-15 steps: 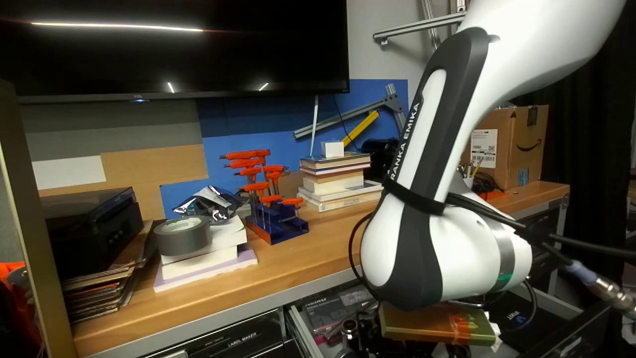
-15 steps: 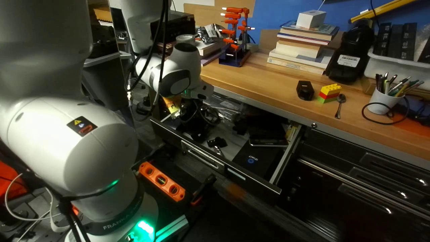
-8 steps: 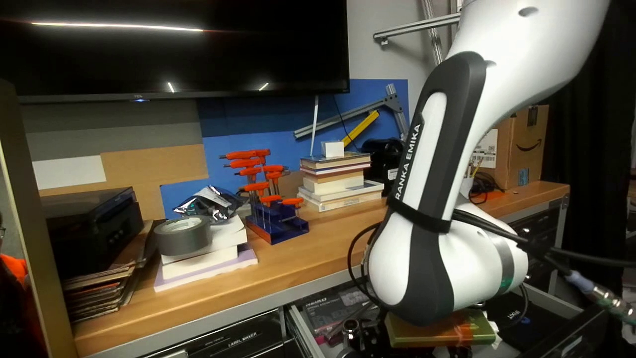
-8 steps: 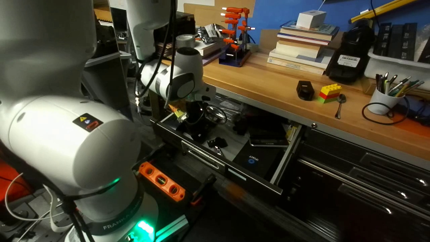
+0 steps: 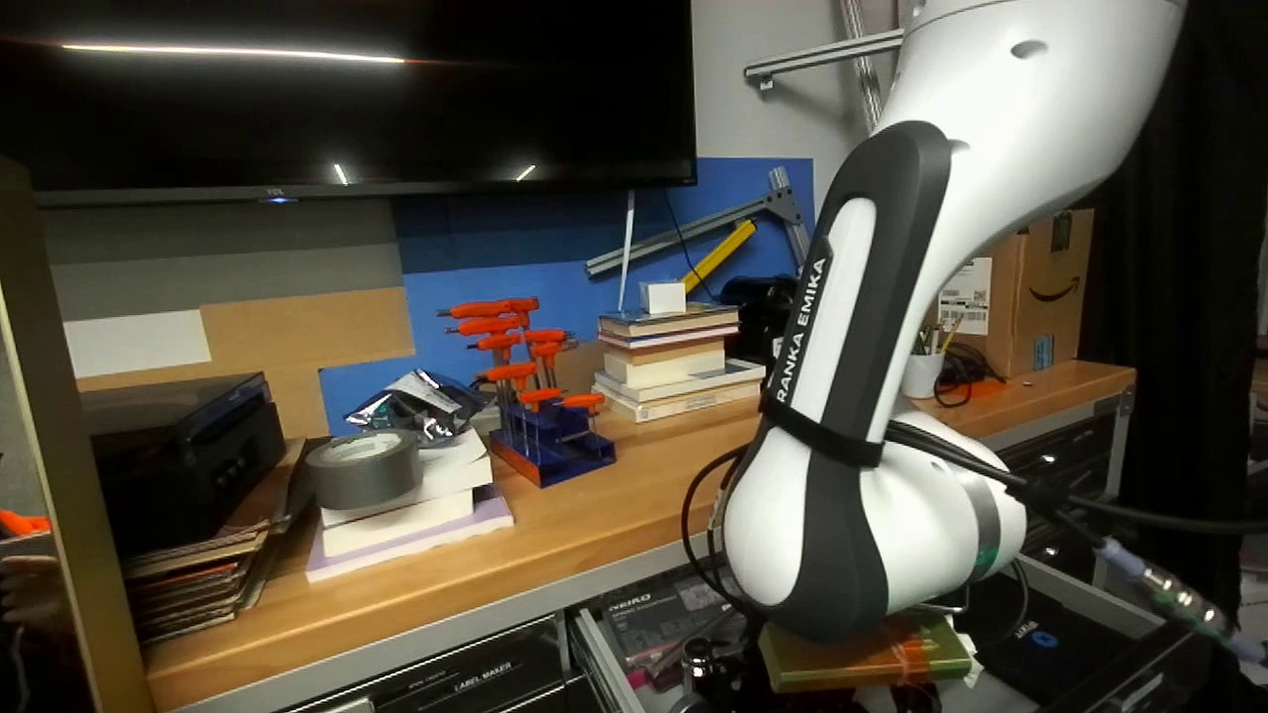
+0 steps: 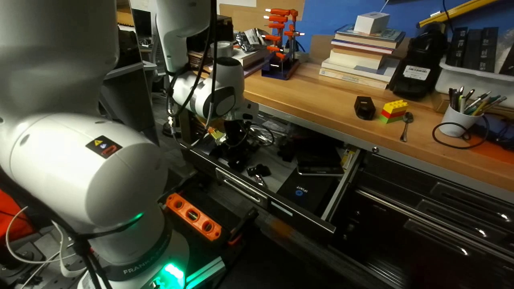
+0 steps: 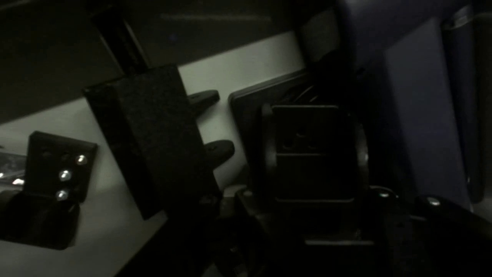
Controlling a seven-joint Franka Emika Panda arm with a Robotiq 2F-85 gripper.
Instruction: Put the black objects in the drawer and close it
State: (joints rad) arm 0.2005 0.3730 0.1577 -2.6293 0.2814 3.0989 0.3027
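Hanging over the open drawer [image 6: 281, 171], presumably for depositing, the gripper [image 7: 312, 192] seemingly straddles a black block [image 7: 312, 165], its spread and hold too dark to tell.

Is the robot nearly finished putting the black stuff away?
Done, it seems: black pieces lie in the open drawer. In hand: the end effector hangs over it; too dark to tell if it's gripping. To do: probably the black block on the bench, then shutting the drawer.
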